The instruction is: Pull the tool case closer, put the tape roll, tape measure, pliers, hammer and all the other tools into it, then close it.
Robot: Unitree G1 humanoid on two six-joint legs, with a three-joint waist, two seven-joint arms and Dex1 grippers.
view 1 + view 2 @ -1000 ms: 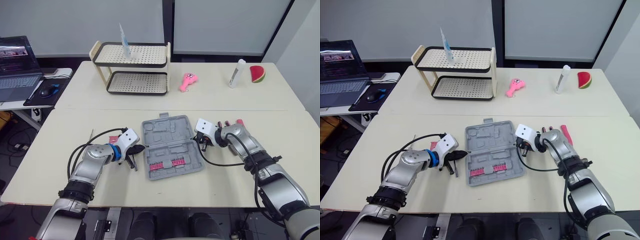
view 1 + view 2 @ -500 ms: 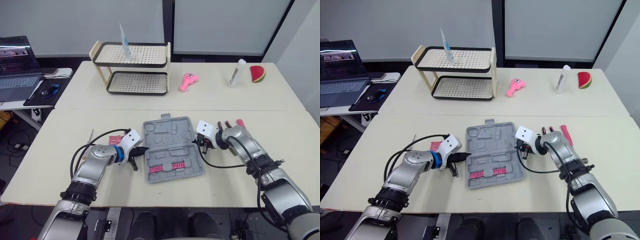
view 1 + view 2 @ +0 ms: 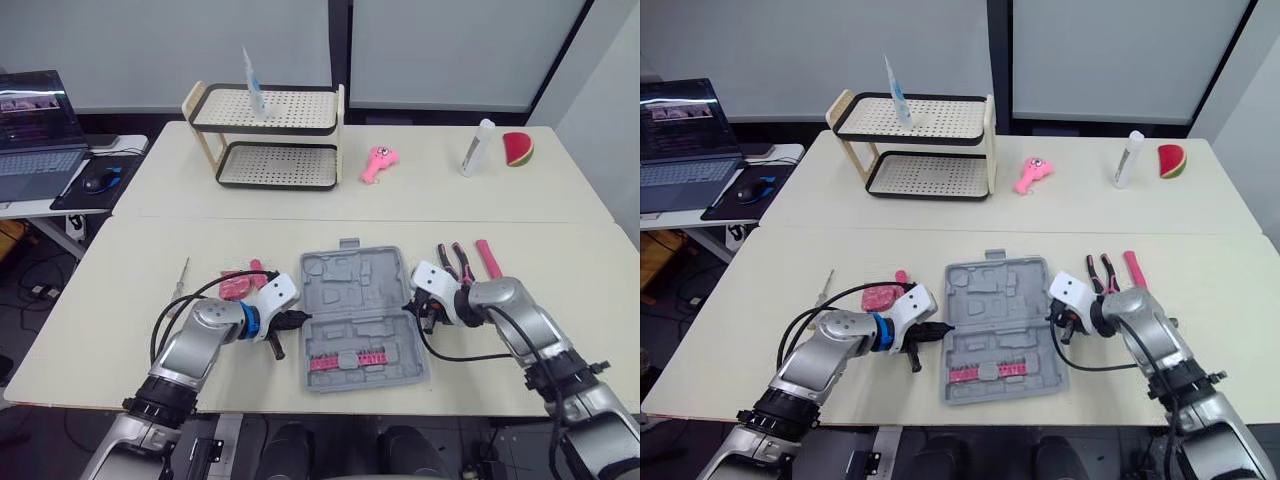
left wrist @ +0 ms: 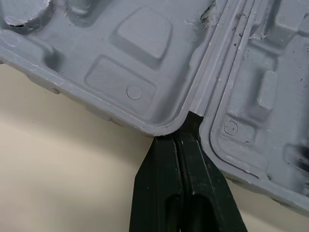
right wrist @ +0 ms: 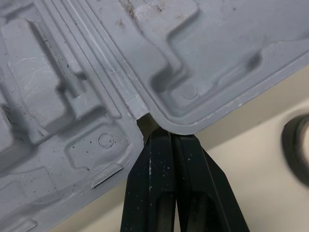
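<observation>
the grey tool case (image 3: pixel 362 315) lies open and flat on the near table (image 3: pixel 90 330), between the two grippers. opened out, its long axis runs away from the robot, with the near end skewed slightly to the robot's right. the hinge line runs crosswise. the empty moulded half, with the carry handle (image 3: pixel 348 243) on its outer edge, points to the far side. the half holding a row of red bits (image 3: pixel 347 359) points to the near edge.

the left gripper (image 4: pixel 181 140) has its two black fingers pressed together with nothing between them, tips pushed into the hinge notch on the case's left side. the right gripper (image 5: pixel 166 135) is closed the same way, tips in the notch on the right side.

pliers (image 3: pixel 452 262) and a red-handled tool (image 3: pixel 487 258) lie just beyond the right gripper, both lengthwise away from the robot. a red object (image 3: pixel 238 285) and a thin screwdriver (image 3: pixel 182 275) lie left of the case.
</observation>
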